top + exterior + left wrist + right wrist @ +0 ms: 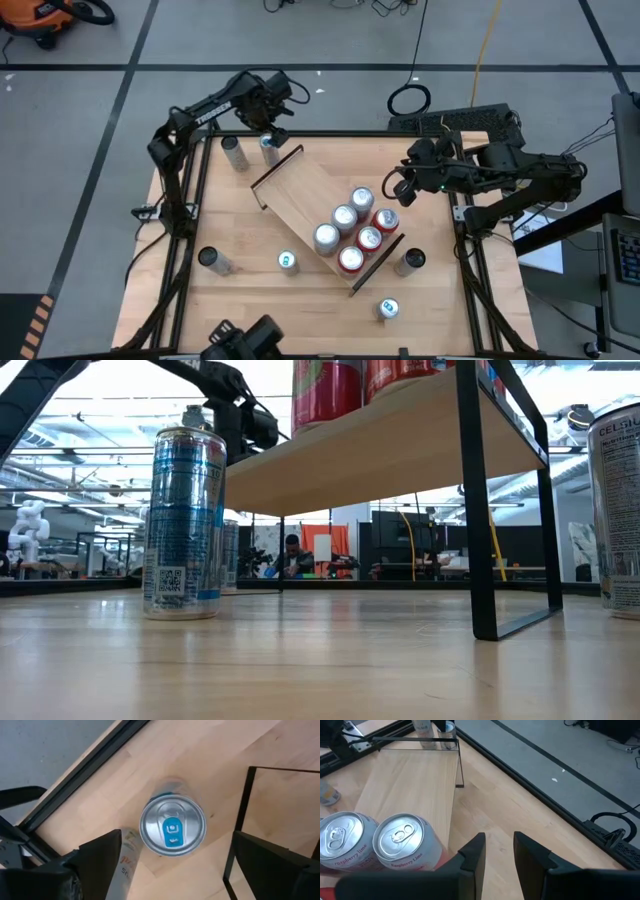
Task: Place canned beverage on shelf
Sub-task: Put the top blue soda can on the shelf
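A silver can (184,510) stands closest in the low view, upright on the table (240,300). The shelf (300,190) lies diagonally mid-table with six cans (352,230) clustered at its near-right end (three silver, three red). The left gripper (268,125), spread open, hovers over a blue-tabbed can (172,826) by the shelf's far rail. The right gripper (496,851), fingers nearly closed and empty, sits beside the cluster.
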Controlling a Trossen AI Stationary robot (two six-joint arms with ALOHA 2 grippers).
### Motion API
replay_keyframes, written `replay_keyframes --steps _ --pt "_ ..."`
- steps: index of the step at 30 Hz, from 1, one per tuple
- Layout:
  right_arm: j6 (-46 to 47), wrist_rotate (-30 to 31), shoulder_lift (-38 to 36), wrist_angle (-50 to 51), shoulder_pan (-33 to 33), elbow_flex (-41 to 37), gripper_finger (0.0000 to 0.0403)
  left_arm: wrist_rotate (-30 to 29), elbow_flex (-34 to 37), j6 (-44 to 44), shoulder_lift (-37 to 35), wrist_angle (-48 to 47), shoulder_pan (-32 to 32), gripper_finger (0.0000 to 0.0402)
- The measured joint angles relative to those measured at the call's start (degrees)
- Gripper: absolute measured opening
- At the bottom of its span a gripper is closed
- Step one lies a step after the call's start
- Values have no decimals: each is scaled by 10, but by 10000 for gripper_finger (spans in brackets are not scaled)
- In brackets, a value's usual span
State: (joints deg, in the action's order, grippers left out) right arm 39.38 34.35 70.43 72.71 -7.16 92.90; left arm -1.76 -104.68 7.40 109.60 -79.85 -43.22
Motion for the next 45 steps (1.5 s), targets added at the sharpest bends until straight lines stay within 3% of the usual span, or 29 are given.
replay_keyframes --steps 45 --pt "3 1 0 -1 0 0 77 16 4 -8 44 19 -18 372"
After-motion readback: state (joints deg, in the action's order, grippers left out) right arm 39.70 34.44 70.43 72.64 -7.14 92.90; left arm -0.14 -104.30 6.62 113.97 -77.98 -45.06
